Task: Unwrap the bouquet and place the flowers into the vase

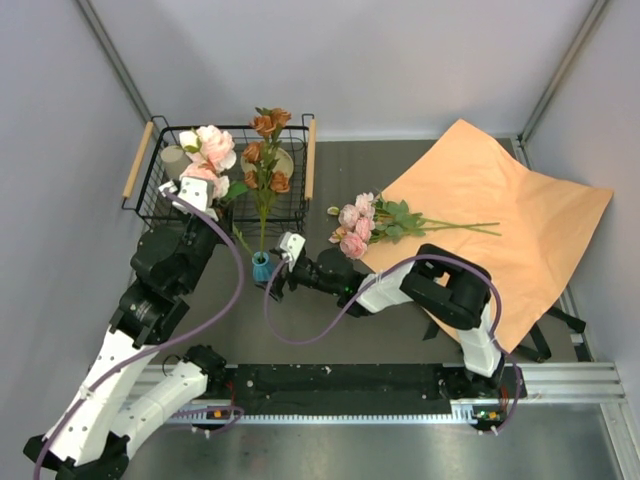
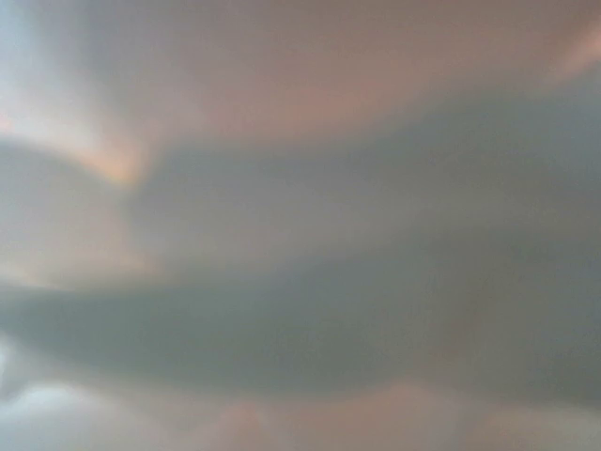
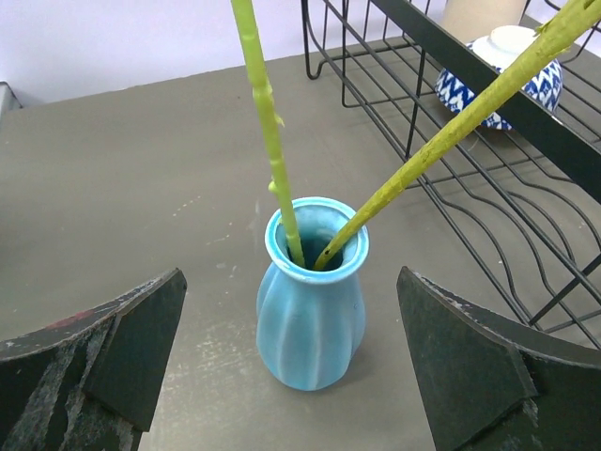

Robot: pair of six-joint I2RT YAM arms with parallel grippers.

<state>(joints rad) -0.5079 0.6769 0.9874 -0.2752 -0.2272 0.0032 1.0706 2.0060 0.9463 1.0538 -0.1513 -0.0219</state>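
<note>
At the left, our left claw (image 1: 197,193) is clenched, apparently on the stem of the pink flower (image 1: 212,150) leaning over the basket (image 1: 235,128). The vase (image 3: 312,319) stands untouched between the released jaws of our right claw (image 1: 279,264). The other flowers (image 1: 362,222) lie to its right on the paper (image 1: 500,220), with their stems pointing rightward, nearest the right arm. The right wrist view shows two stems seated in the vase; the left wrist view is blur.

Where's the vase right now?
Top view, left of centre: the vase stands just in front of the wire basket, the open right gripper facing it, two stems in it.
</note>
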